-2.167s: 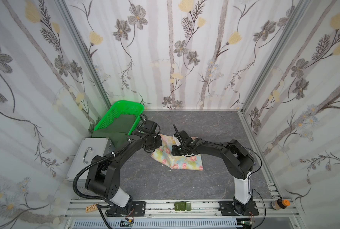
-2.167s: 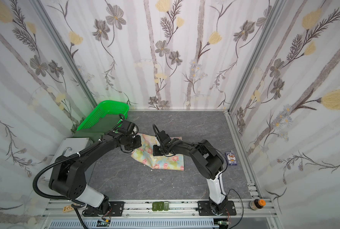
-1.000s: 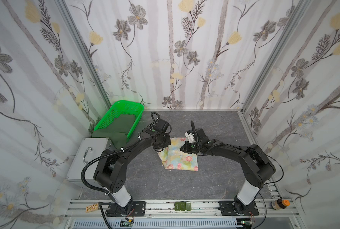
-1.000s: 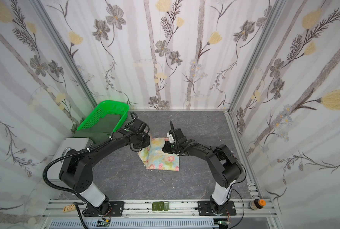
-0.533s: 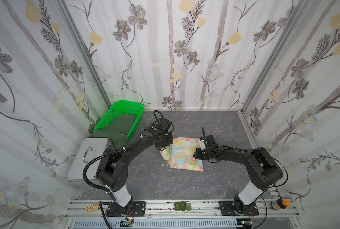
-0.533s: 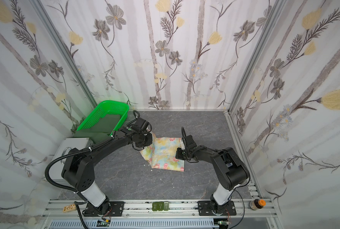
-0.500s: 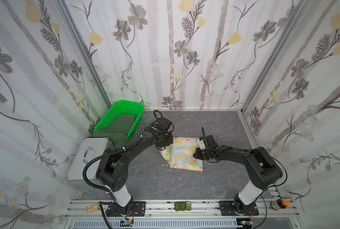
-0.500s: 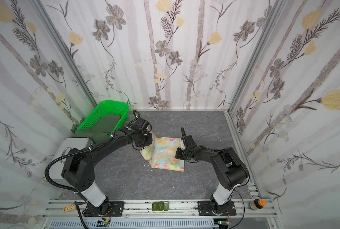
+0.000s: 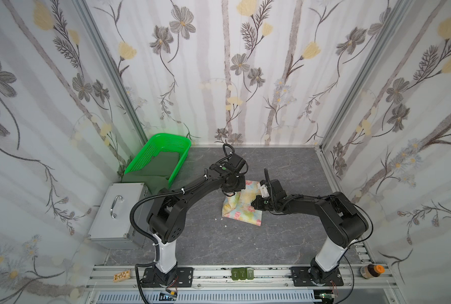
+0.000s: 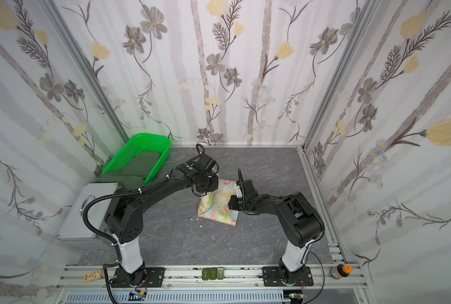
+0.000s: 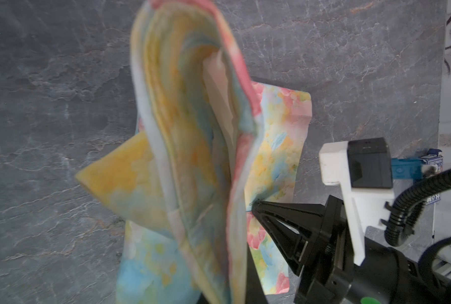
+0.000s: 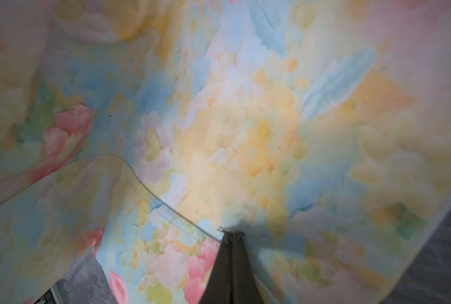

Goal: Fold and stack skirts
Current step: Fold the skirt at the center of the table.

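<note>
At 10 o'clock, basket point(image 9: 143, 158) holding green skirt point(image 9: 161, 166), cloth spilling out toward 7, well apart from both claws (left arm the nearer one). Mid-table, pastel skirt point(image 9: 242, 212), long axis roughly 12 to 6, broader end toward 6, narrower end toward 12. Left claw point(image 9: 231, 193) clamped on its 11 o'clock corner, holding that flap raised off the table. Right claw point(image 9: 256, 205) at the 3 o'clock edge, pinched tight at the hem, seemingly with cloth caught. Likely mid-fold: next, swing the raised flap from 9 toward 3, across the 12-to-6 axis.
</note>
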Available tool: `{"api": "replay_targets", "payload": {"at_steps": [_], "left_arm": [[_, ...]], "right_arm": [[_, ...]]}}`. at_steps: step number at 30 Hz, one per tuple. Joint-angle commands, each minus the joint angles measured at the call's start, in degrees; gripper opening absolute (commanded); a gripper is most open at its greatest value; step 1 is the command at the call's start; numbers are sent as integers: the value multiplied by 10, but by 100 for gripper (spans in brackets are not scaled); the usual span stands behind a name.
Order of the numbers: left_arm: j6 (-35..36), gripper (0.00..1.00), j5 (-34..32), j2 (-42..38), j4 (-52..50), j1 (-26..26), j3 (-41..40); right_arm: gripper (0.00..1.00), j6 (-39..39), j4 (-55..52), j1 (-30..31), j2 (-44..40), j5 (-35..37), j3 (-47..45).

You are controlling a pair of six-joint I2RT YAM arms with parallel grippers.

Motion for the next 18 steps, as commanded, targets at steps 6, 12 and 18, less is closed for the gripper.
{"api": "replay_targets", "payload": {"at_steps": [6, 12, 18], "left_arm": [[-1, 0, 14, 40, 3, -23, 35], [12, 0, -1, 18, 3, -21, -6], [17, 0, -4, 7, 3, -20, -24]], "right_arm": [[0, 9, -51, 3, 7, 8, 7], [0, 10, -78, 2, -46, 5, 14], [0, 11, -108, -13, -111, 12, 8]]}}
